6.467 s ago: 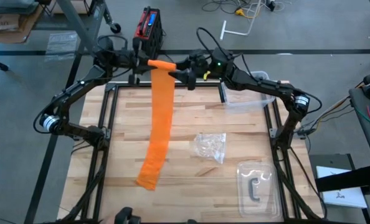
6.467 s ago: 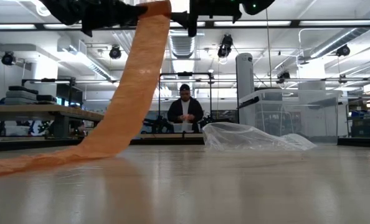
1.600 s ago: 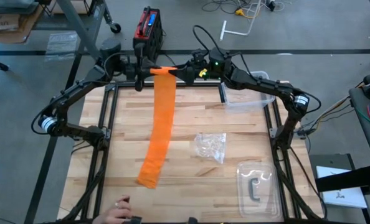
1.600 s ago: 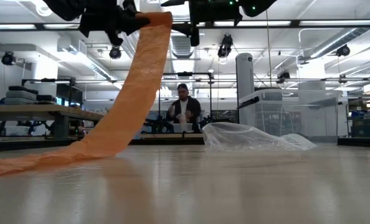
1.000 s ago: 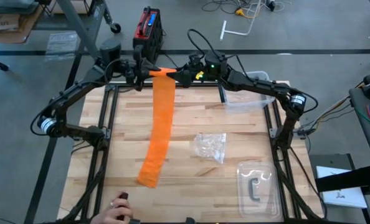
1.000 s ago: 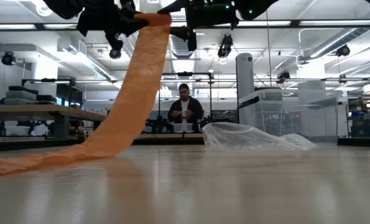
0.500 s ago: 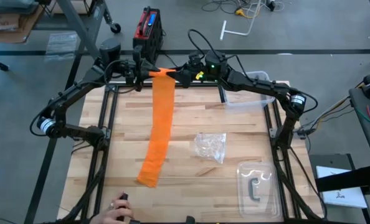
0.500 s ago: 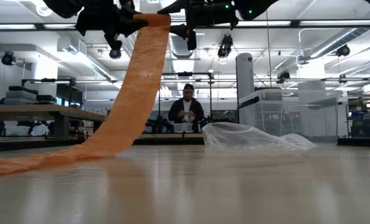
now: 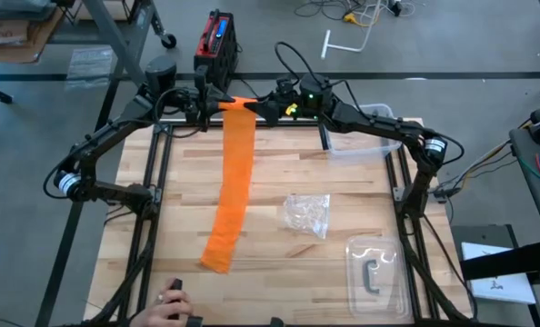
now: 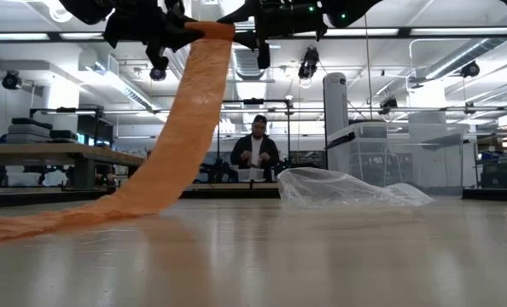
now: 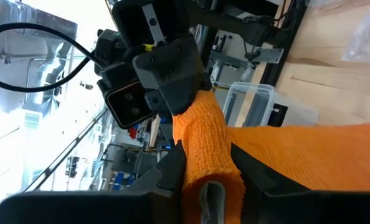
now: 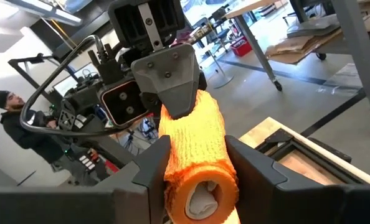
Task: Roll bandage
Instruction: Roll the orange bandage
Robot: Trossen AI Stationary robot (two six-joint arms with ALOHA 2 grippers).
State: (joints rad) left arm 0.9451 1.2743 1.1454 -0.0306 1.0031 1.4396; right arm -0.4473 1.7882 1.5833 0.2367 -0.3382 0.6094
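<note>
1. The bandage [image 9: 233, 182] hangs as a long orange band from above the far edge of the table [image 9: 279, 186]; its loose end lies on the wood near the front edge.
2. The rolled top end of the bandage is held in the air between both grippers.
3. The left gripper [image 9: 208, 103] is clenched on one end of the roll.
4. The right gripper [image 9: 263, 108] grasps the other end, facing the left one.
5. A crumpled plastic wrapper [image 9: 308, 213] lies on the table beside the band, apart from it.
</note>
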